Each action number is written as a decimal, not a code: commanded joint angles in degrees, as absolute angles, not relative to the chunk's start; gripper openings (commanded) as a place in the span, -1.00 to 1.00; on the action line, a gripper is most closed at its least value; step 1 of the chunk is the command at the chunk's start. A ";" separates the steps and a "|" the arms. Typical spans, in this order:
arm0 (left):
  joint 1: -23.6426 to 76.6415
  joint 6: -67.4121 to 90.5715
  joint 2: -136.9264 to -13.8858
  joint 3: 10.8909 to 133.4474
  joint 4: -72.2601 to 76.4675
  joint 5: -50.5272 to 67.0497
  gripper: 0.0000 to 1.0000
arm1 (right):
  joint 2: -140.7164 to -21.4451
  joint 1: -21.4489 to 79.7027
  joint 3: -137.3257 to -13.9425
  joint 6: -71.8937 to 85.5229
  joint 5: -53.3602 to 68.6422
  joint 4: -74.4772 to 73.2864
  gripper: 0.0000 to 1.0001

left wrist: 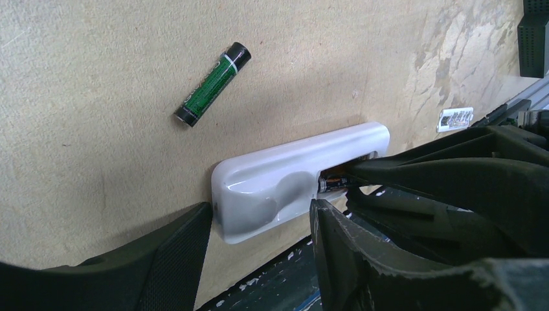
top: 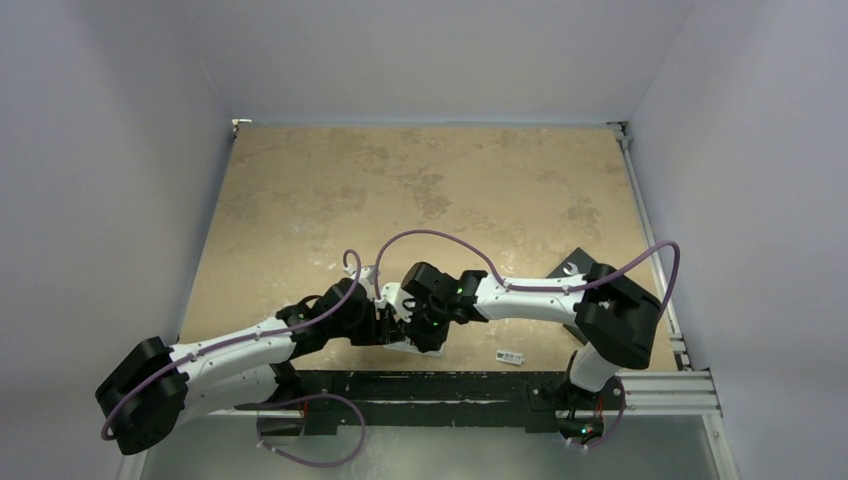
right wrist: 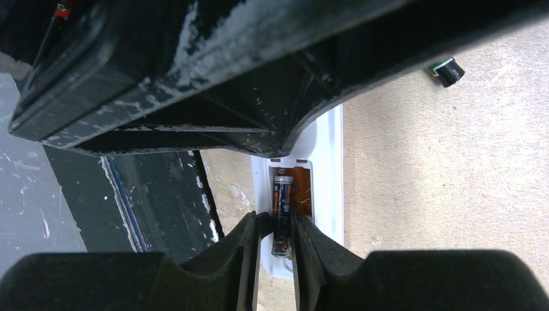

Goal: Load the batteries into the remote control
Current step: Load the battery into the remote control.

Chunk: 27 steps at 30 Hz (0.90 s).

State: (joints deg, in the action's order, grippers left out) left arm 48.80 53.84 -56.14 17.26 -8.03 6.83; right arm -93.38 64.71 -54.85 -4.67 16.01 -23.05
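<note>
Currently, nearest first, by claw:

1. Right claw [right wrist: 277, 220]: narrow, tips astride a cell [right wrist: 283, 194] (orange and black, lying lengthwise in the bay [right wrist: 302, 188]). A sliver of white shows between one pad and the barrel, so I cannot tell whether it pinches or merely flanks.
2. Remote [left wrist: 291, 168]: white, back up. It sits directly under the right claw's tips and runs away ahead of them.
3. Left claw [left wrist: 262, 214]: about half wide, holding the remote's near end. One finger is at the end corner, the other against the side (it reads as a steadying clamp).
4. Loose cell [left wrist: 212, 84]: green and black, flat on the table [left wrist: 97, 142]. It lies well beyond the left claw's tips and to their left, apart from the remote.
5. Cover [left wrist: 455, 119]: small white piece, farthest out, ahead and far right of the left claw, past the right claw's body.

Handling (a judgement):
- Cells: probably light, rigid, smooth and round, so apt to roll or squirt from the pads. Take them across mid-barrel, leaving the ends free to seat against the contacts.
- Remote: probably light, hard and glossy, so likely to skate on the table. Hold it by its sides, clear of the bay.
</note>
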 commanded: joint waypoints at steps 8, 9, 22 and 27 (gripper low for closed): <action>48.45 52.82 -57.13 16.95 -9.69 6.15 0.15 | -93.52 64.86 -56.58 -3.80 13.88 -21.18 -0.34; 48.46 52.82 -57.21 16.85 -9.62 6.15 0.15 | -93.45 64.86 -56.66 -3.74 13.55 -21.20 -0.33; 48.49 52.70 -57.38 16.70 -9.33 6.24 0.14 | -88.95 64.86 -57.05 -1.20 9.50 -22.93 -0.27; 48.47 52.36 -57.63 16.87 -9.15 6.40 0.14 | -86.24 64.86 -57.01 2.67 6.54 -24.12 -0.22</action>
